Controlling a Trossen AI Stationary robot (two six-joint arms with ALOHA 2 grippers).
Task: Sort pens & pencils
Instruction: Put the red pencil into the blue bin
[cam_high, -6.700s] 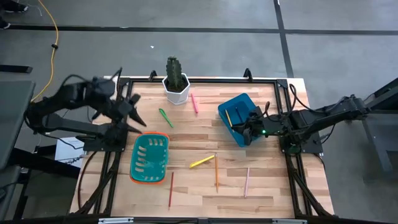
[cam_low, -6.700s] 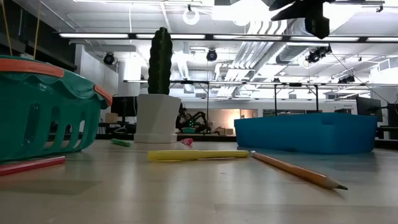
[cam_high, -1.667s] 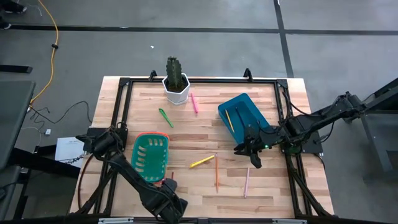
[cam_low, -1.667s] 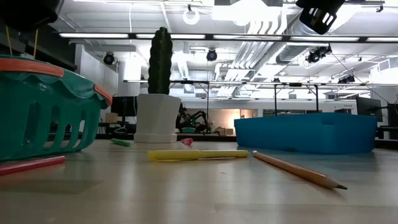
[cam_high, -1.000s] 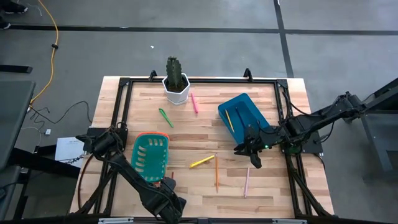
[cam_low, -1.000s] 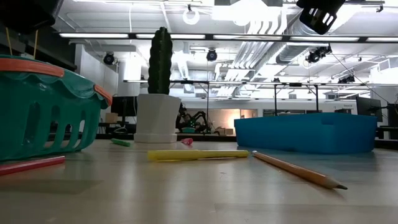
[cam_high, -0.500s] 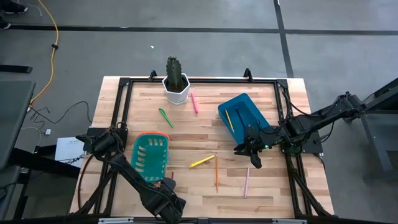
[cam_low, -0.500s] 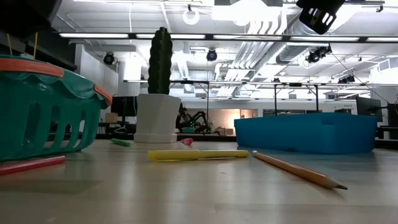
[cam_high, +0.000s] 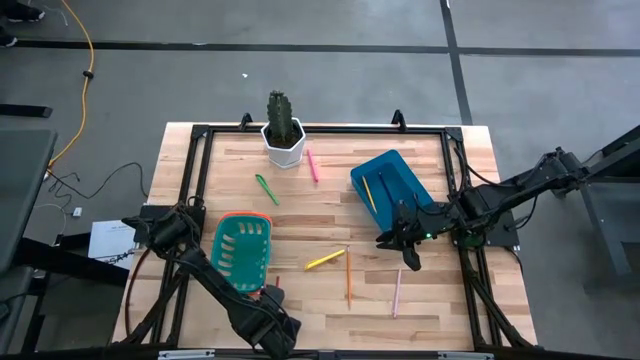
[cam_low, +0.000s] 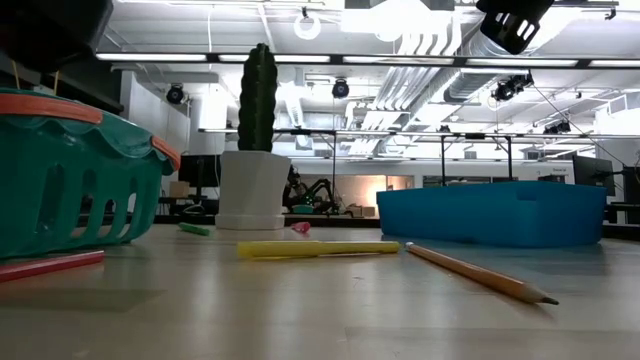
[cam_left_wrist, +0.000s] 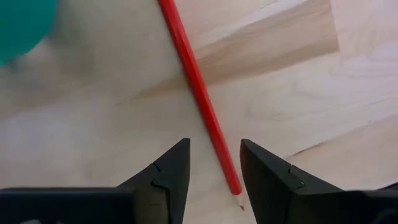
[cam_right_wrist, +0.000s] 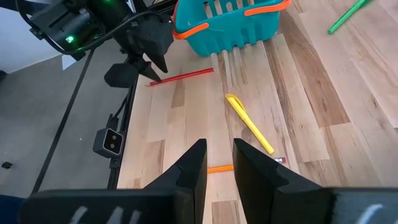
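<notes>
The left gripper (cam_left_wrist: 211, 168) hangs low over the near edge of the table (cam_high: 420, 300), fingers parted on either side of a red pencil (cam_left_wrist: 199, 99) that lies flat on the wood just beside the teal basket (cam_high: 242, 252); nothing is gripped. The right gripper (cam_high: 410, 262) hovers near the blue bin (cam_high: 392, 188), its fingers a little apart and empty, above a pale salmon pencil (cam_high: 396, 292). An orange pencil (cam_high: 348, 277) and a yellow pen (cam_high: 324, 260) lie mid-table between basket and bin. A green pen (cam_high: 266, 188) and a pink pen (cam_high: 312, 165) lie near the potted cactus (cam_high: 283, 128). A yellow-orange pencil (cam_high: 367, 190) rests inside the bin.
</notes>
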